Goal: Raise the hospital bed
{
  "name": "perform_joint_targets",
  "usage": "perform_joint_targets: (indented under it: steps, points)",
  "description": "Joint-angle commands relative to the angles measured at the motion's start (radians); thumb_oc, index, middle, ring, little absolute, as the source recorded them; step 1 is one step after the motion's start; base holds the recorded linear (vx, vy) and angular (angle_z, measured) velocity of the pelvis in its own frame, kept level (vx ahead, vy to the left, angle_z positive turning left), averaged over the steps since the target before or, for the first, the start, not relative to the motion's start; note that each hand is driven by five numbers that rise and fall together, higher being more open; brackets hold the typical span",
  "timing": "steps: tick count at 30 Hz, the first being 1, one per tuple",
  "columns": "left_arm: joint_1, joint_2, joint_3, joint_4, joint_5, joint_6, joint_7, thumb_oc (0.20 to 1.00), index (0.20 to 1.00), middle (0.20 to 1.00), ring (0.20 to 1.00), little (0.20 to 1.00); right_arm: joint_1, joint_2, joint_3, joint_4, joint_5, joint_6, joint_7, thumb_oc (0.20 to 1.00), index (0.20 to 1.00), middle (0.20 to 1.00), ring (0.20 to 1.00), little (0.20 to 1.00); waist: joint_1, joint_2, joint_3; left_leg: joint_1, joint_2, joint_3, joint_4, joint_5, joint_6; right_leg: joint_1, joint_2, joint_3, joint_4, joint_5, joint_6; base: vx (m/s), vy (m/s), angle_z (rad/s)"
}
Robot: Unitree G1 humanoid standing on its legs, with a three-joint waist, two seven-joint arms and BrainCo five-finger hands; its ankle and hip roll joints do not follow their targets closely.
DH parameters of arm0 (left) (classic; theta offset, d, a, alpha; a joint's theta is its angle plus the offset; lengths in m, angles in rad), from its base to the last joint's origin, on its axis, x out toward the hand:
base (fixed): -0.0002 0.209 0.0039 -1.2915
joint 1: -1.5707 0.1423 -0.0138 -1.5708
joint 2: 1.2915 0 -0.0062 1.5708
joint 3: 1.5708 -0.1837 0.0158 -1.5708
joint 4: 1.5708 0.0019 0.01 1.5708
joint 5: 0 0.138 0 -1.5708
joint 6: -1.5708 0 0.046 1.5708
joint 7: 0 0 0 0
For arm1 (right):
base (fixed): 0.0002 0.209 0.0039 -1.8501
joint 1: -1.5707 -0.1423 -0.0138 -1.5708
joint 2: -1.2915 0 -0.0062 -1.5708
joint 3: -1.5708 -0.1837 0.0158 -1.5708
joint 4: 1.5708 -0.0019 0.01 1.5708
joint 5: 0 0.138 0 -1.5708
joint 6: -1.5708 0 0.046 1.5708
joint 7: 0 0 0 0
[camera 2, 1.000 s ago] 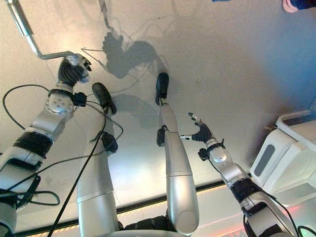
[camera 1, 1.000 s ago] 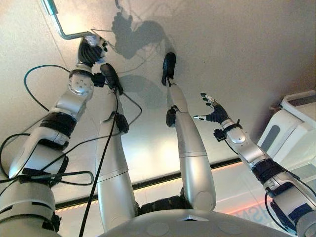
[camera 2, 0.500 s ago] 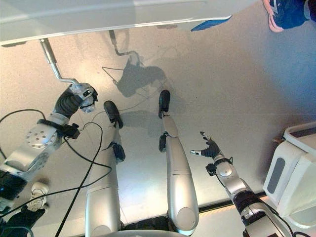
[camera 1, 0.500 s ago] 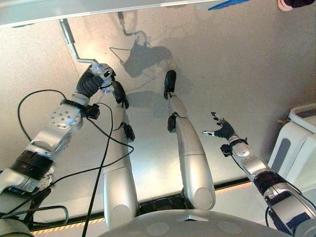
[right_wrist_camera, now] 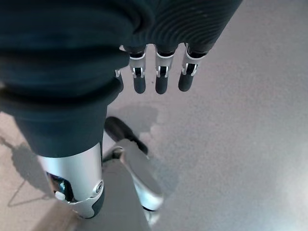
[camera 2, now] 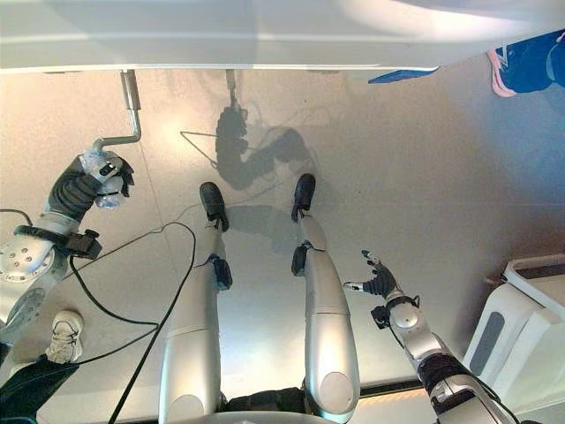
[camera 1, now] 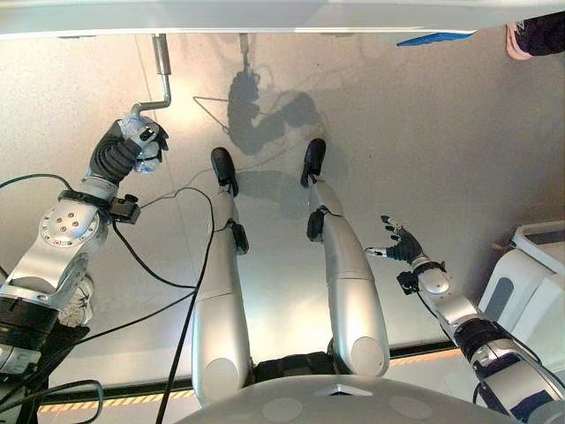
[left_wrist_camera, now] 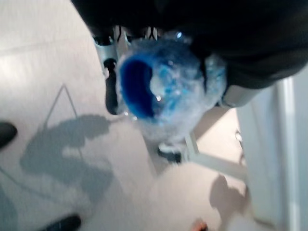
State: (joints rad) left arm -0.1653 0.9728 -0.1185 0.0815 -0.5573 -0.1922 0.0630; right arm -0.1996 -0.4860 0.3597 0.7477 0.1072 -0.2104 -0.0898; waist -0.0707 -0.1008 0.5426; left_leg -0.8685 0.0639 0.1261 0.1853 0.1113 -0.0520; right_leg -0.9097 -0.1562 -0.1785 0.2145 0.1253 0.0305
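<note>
The hospital bed's pale edge (camera 1: 265,16) runs along the far side of the floor. A bent metal crank (camera 1: 163,75) hangs down from it. My left hand (camera 1: 124,150) is shut on the crank's handle (left_wrist_camera: 163,86), which is wrapped in clear film over blue. The handle sits out to the left of the crank's shaft (camera 2: 132,106). My right hand (camera 1: 399,245) hovers open above the bare floor at my right side, its fingers (right_wrist_camera: 161,77) straight and holding nothing.
A white machine (camera 1: 530,274) stands at the right edge. A person's pink-and-blue shoe (camera 2: 530,62) and a blue object (camera 1: 433,38) lie by the bed at the far right. A white sneaker (camera 2: 60,336) rests on the floor at my left.
The whole view has shifted, bringing the bed edge into sight. My left hand has swung the crank handle round from the shaft's right to its left. The right hand stays open.
</note>
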Motion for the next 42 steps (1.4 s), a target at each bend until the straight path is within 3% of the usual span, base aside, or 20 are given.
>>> perform_joint_targets:
  steps: [1,3,4,7,12,13,24,32,38,42]
  points:
    - [0.063,-0.008,0.090,-0.016,0.072,-0.109,0.065,0.200,0.200,0.200,0.200,0.200,0.065,-0.051,-0.004,0.012,-0.005,0.003,0.001,1.000,1.000,1.000,1.000,1.000,-0.002,0.049,-0.023,-0.044,-0.056,0.018,0.076,-0.074,-0.004,0.042,-0.033,0.001,-0.093,0.055,0.171,0.00,0.000,0.00]
    - [0.063,-0.008,0.090,-0.016,0.072,-0.109,0.065,0.200,0.200,0.200,0.200,0.200,0.065,-0.051,-0.004,0.012,-0.005,0.003,0.001,1.000,1.000,1.000,1.000,1.000,-0.002,0.049,-0.023,-0.044,-0.056,0.018,0.076,-0.074,-0.004,0.042,-0.033,0.001,-0.093,0.055,0.171,0.02,0.113,-0.01]
    - [-0.060,-0.035,0.099,0.153,0.131,-0.090,0.146,0.200,0.200,0.200,0.200,0.200,0.042,-0.047,0.008,-0.025,0.003,-0.005,-0.006,1.000,1.000,1.000,1.000,1.000,-0.031,-0.004,-0.023,-0.107,-0.058,0.023,0.111,-0.098,-0.003,0.036,-0.050,0.005,-0.137,0.083,0.188,0.06,0.264,0.01]
    - [-0.180,-0.046,0.063,0.257,0.154,-0.082,0.189,0.200,0.200,0.200,0.200,0.200,0.028,-0.039,0.016,-0.035,0.007,-0.005,-0.009,1.000,1.000,1.000,1.000,1.000,-0.040,-0.032,-0.023,-0.154,-0.052,0.019,0.156,-0.125,0.003,0.012,-0.052,0.007,-0.142,0.087,0.192,0.05,0.162,0.07]
    - [-0.181,-0.046,0.062,0.257,0.154,-0.082,0.189,0.200,0.200,0.200,0.200,0.200,0.028,-0.039,0.015,-0.035,0.007,-0.005,-0.009,1.000,1.000,1.000,1.000,1.000,-0.039,-0.032,-0.023,-0.155,-0.052,0.019,0.157,-0.126,0.003,0.012,-0.052,0.007,-0.142,0.087,0.192,0.01,0.034,0.06]
    - [-0.434,-0.059,-0.058,0.499,0.168,-0.035,0.237,0.200,0.200,0.200,0.200,0.200,0.010,-0.030,0.054,-0.075,0.031,-0.005,-0.012,1.000,1.000,1.000,1.000,1.000,-0.081,-0.072,-0.023,-0.217,-0.044,0.016,0.233,-0.173,0.020,-0.047,-0.057,0.022,-0.108,0.063,0.188,0.06,0.143,-0.01]
    - [-0.661,-0.112,-0.223,0.735,0.236,0.026,0.250,0.200,0.200,0.200,0.200,0.200,-0.024,-0.017,0.115,-0.108,0.077,-0.010,-0.012,1.000,1.000,1.000,1.000,1.000,-0.114,-0.102,-0.023,-0.249,-0.036,0.021,0.274,-0.193,0.035,-0.113,-0.049,0.044,-0.063,0.043,0.173,0.01,0.018,-0.07]
    - [-0.687,-0.167,-0.281,0.714,0.252,0.034,0.237,0.200,0.200,0.200,0.200,0.200,-0.042,-0.030,0.126,-0.132,0.080,-0.010,-0.016,1.000,1.000,1.000,1.000,1.000,-0.121,-0.098,-0.023,-0.253,-0.030,0.028,0.266,-0.185,0.038,-0.149,-0.039,0.059,-0.042,0.037,0.161,0.00,-0.034,-0.06]
    - [-0.699,-0.220,-0.374,0.532,0.282,0.012,0.200,0.200,0.200,0.200,0.200,0.200,-0.067,-0.045,0.131,-0.136,0.071,-0.005,-0.023,1.000,1.000,1.000,1.000,1.000,-0.138,-0.083,-0.023,-0.246,-0.022,0.036,0.238,-0.160,0.031,-0.167,-0.023,0.072,-0.025,0.033,0.149,-0.01,-0.080,-0.03]
    - [-0.696,-0.223,-0.417,0.411,0.222,-0.026,0.167,0.200,0.200,0.200,0.200,0.200,-0.078,-0.057,0.136,-0.145,0.056,-0.002,-0.023,1.000,1.000,1.000,1.000,1.000,-0.145,-0.074,-0.023,-0.231,-0.013,0.043,0.221,-0.146,0.025,-0.168,-0.012,0.076,-0.018,0.032,0.144,-0.01,-0.091,-0.03]
